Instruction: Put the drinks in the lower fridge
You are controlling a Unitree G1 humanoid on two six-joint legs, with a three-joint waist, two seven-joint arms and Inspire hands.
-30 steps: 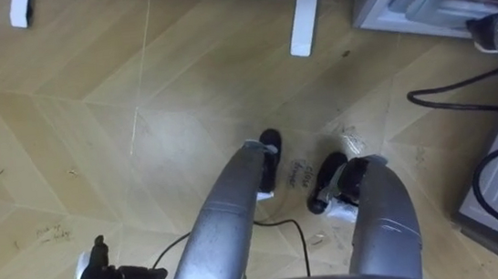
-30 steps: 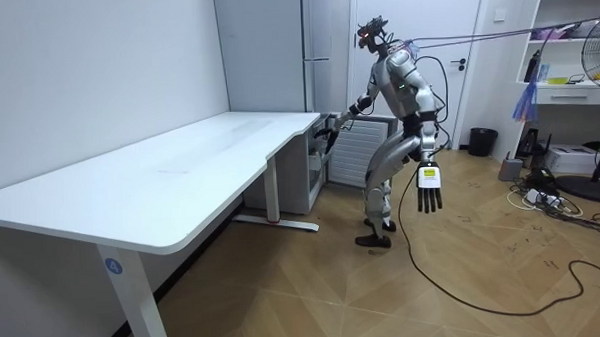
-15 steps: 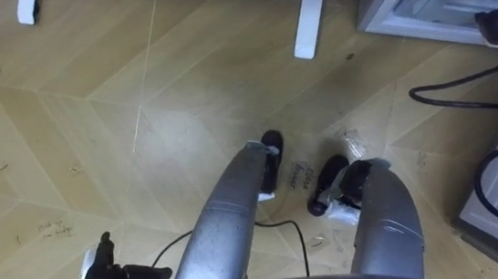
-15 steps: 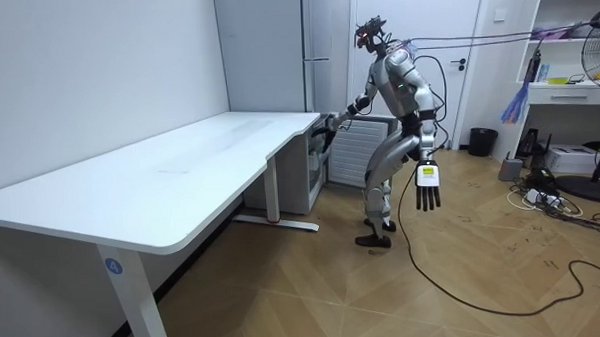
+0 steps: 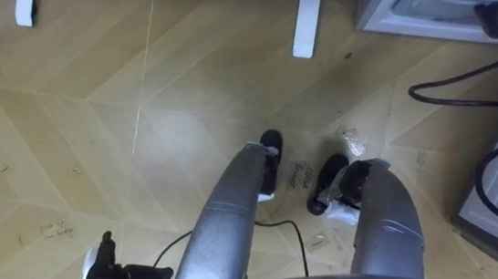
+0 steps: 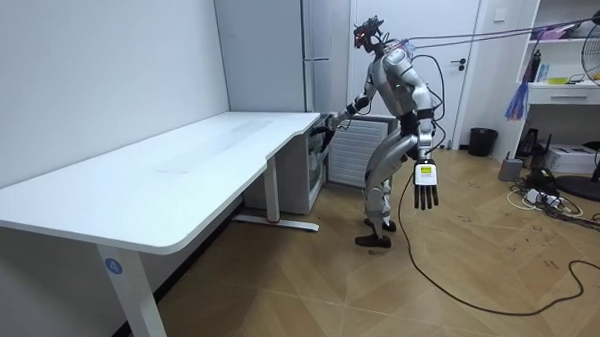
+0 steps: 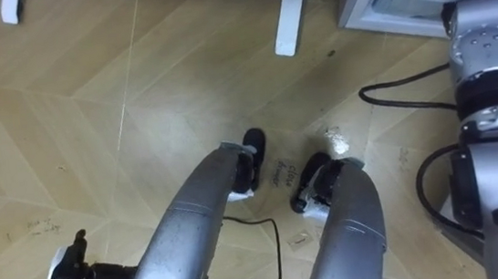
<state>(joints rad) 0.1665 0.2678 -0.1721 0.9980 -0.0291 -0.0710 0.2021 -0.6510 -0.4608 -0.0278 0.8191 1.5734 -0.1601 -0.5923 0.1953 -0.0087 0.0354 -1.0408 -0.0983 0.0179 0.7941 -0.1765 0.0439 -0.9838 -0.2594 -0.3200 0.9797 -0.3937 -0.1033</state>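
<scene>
lower fridge (image 6: 302, 176): bottom section of the tall grey unit at the wall, just past the far end of the white desk (image 6: 180, 168). In the eye views its grey base sits at top right, with the inside too cut off to read.
right hand (image 6: 324, 135): arm stretched forward, hand at the fridge front around desk-top height. Cannot tell whether it grips anything.
left hand (image 6: 425, 186): hangs beside the hip on the room view's right, fingers straight and pointing down, nothing in it.
robot: stands on the wood floor (image 5: 137, 123) facing the fridge, torso leaning forward, feet near the desk's white foot (image 5: 308, 15).
background: shelf unit (image 6: 577, 79) and dark bin (image 6: 482, 140) at the room view's right, well apart from the robot.
</scene>
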